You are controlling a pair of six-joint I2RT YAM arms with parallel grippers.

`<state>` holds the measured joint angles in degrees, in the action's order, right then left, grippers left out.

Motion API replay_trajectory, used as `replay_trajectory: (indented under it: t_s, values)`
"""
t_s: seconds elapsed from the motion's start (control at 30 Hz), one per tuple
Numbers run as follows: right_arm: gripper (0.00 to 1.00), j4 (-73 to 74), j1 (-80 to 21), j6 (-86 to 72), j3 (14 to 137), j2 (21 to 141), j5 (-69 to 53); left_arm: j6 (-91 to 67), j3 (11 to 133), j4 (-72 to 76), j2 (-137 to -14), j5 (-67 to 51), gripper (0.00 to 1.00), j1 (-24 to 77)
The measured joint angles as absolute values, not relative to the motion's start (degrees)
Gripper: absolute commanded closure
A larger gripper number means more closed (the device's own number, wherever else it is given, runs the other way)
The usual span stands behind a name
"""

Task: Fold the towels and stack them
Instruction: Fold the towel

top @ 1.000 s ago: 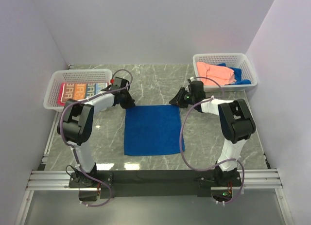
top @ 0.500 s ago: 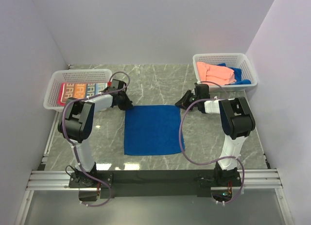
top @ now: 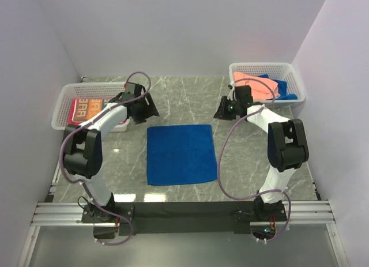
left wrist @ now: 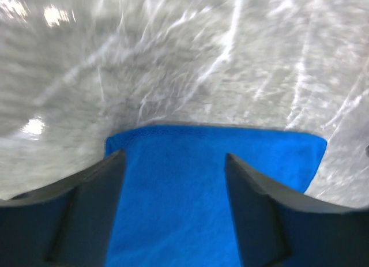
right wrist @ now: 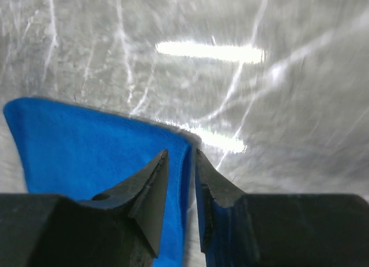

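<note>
two wrist views catch fuzzy blue towel (left wrist: 173, 198) corners; overhead shows it flat, square. left gripper (left wrist: 174, 158) spread; right gripper (right wrist: 181, 154) barely parted, empty.

I see a deep blue towel (top: 181, 154) spread flat and smooth, a neat rectangle on the table (top: 248, 157). A printed towel (top: 91, 108) with block letters lies folded in the left basket (top: 62, 108). A salmon towel (top: 253, 85) and a second blue towel (top: 286, 88) sit crumpled in the right basket (top: 294, 74).
</note>
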<state>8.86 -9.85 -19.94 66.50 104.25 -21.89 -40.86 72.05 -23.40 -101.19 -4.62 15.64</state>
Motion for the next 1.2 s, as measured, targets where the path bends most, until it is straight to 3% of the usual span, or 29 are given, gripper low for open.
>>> replay_trajectory:
  t_s: [0.17,0.77,1.2]
  values:
    - [0.60,19.9,-10.2,-6.6,76.2,104.7,-21.0,-33.5,74.1,-26.5,-96.1,-2.2,0.01,15.5]
    - [0.58,41.6,-19.9,17.0,97.7,123.2,-19.6,-20.4,64.9,-25.1,-86.0,0.5,0.01,15.5]
    - [0.58,45.0,-20.4,19.3,99.0,124.1,-15.7,-19.9,64.9,-24.3,-86.0,0.0,0.01,15.4]
